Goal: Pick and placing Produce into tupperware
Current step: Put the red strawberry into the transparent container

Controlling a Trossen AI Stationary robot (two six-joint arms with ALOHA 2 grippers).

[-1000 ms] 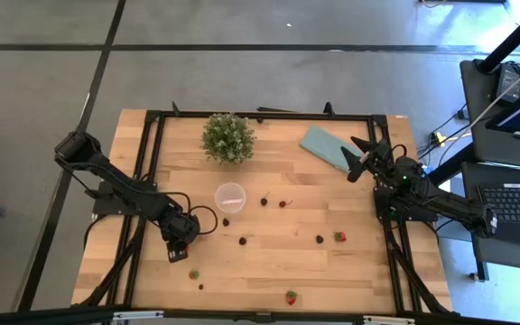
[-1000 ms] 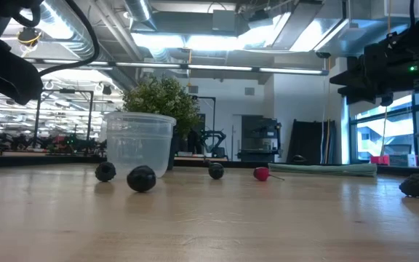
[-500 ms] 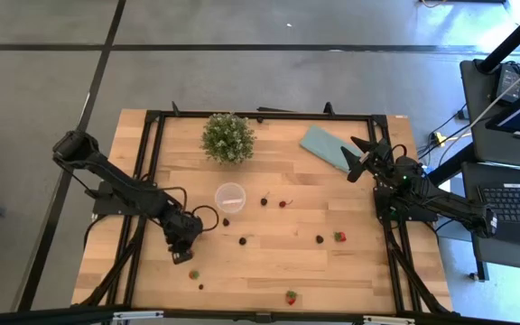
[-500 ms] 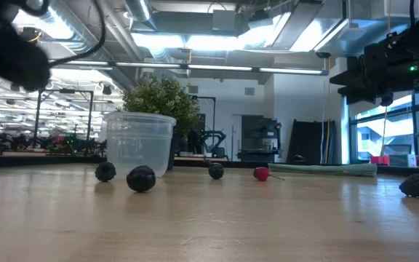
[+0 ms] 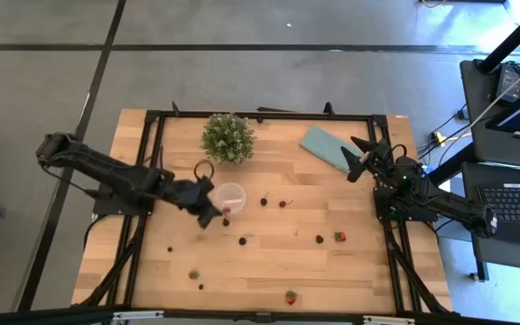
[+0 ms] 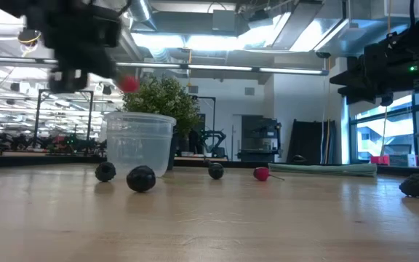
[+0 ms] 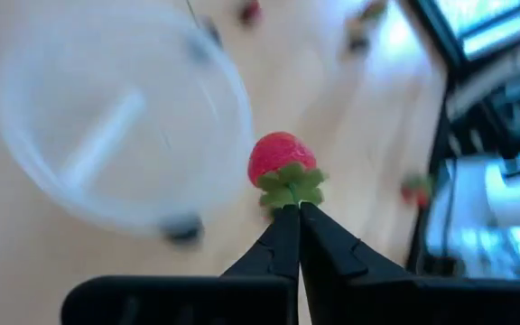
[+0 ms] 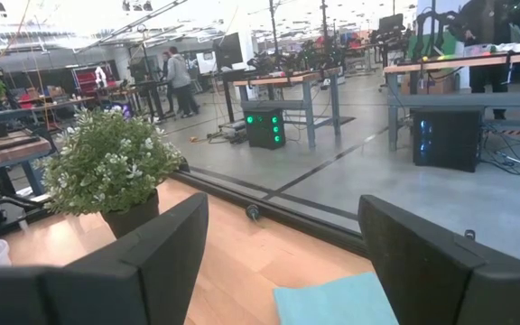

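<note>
My left gripper (image 5: 217, 215) is shut on a small red strawberry (image 7: 281, 157) with a green top. It hangs in the air just beside the near-left rim of the tupperware, a clear round cup (image 5: 230, 196) standing on the table. In the low view the strawberry (image 6: 129, 84) is higher than the cup (image 6: 138, 143). More produce lies loose on the wood: dark berries (image 5: 243, 241) (image 5: 320, 239) and red strawberries (image 5: 339, 236) (image 5: 290, 297). My right gripper (image 5: 359, 155) waits open at the far right, touching nothing. My left gripper pinches the strawberry's green leafy top (image 7: 291, 187) between its two fingertips (image 7: 283, 226). The red body sticks out beyond the tips. The fingers slant downward from the table's left side. The strawberry is lifted clear of the table, close to the cup's rim.
A bushy potted plant (image 5: 227, 137) stands just beyond the cup. A teal cloth (image 5: 326, 147) lies at the far right, under my right gripper. A dark berry (image 5: 226, 221) lies right beside the cup. A black frame (image 5: 152, 162) borders the table.
My left gripper has risen from the table's near-left area and swung toward the cup, tipping from pointing down to a shallower slant. It carries the strawberry, which is now lifted clear. Most of the move came in the last half second.
</note>
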